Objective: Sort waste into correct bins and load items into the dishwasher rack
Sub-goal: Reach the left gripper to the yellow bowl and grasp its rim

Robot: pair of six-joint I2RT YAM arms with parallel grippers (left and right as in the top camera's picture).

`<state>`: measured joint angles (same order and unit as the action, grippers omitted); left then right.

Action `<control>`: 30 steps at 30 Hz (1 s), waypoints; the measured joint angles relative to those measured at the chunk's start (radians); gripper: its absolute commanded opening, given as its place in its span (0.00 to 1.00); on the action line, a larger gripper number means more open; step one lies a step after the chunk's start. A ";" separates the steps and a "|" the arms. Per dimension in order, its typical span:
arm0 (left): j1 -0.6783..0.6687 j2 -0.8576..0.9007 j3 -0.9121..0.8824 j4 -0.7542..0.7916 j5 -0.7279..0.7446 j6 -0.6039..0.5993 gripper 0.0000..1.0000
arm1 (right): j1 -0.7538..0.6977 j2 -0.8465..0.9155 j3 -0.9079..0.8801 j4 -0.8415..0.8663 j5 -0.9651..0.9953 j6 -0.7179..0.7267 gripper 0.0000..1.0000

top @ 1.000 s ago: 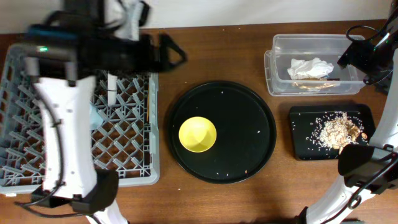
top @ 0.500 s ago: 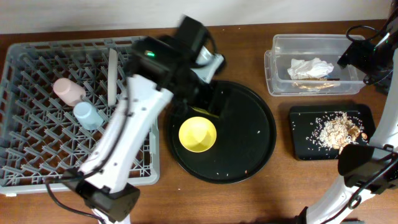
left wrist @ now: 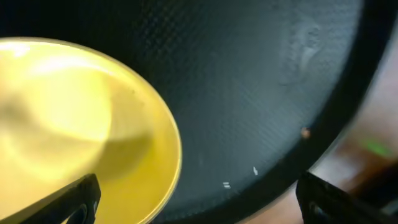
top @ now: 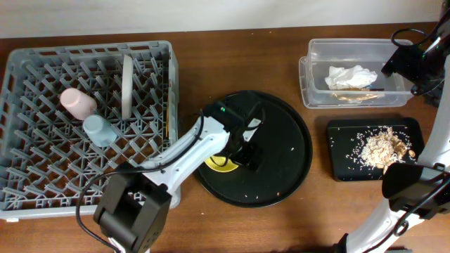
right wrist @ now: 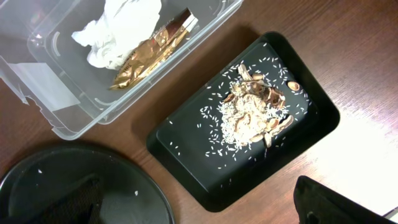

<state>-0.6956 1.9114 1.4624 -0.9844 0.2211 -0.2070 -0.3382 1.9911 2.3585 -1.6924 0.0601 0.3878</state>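
"On the big round black tray (top: 281,169), a bit off its middle on the side nearest the grey rack (top: 91,48), sits the little yellow bowl (top: 219,163). See it?"

"Yes, but from up top it is half hidden under the arm. Will it be hard to pick up?"

"I don't think so. It looks small, light and stiff, like plastic, and it is empty. But it is shiny and smooth, so I think it could slip."

"Where should it be grabbed?"

"By the rim, I'd say. Put one finger inside the bowl and one outside, pinching the thin edge. The whole bowl looks too wide and round to squeeze."

"Where is the left pincer (left wrist: 196,200)?"

"Low over the tray, right by the bowl. Its two fingers are spread wide apart and it holds nothing. Up close, one finger (left wrist: 74,202) hangs over the bowl's edge and the other is out near the tray's rim. So one side of the bowl's rim lies between them."

"Is it touching the bowl?"

"I cannot tell. It looks just above it."

"And the right pincer (right wrist: 208,202)?"

"It is past the side of the round tray away from the rack. It hangs over the desk by the small black tray (right wrist: 180,143) of food scraps (right wrist: 255,106), wide open and empty."
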 measured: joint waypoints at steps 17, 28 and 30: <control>-0.081 0.000 -0.161 0.211 -0.192 -0.157 0.06 | 0.000 0.000 0.000 0.000 0.000 0.000 0.99; -0.076 -0.006 -0.016 0.061 -0.149 -0.158 0.01 | 0.000 0.000 0.000 0.000 0.000 0.000 0.99; -0.071 -0.017 0.088 -0.011 -0.127 -0.160 0.01 | 0.000 0.000 0.000 0.000 0.000 0.000 0.99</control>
<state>-0.7666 1.8946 1.5501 -0.9955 0.0937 -0.3672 -0.3382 1.9911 2.3585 -1.6928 0.0597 0.3882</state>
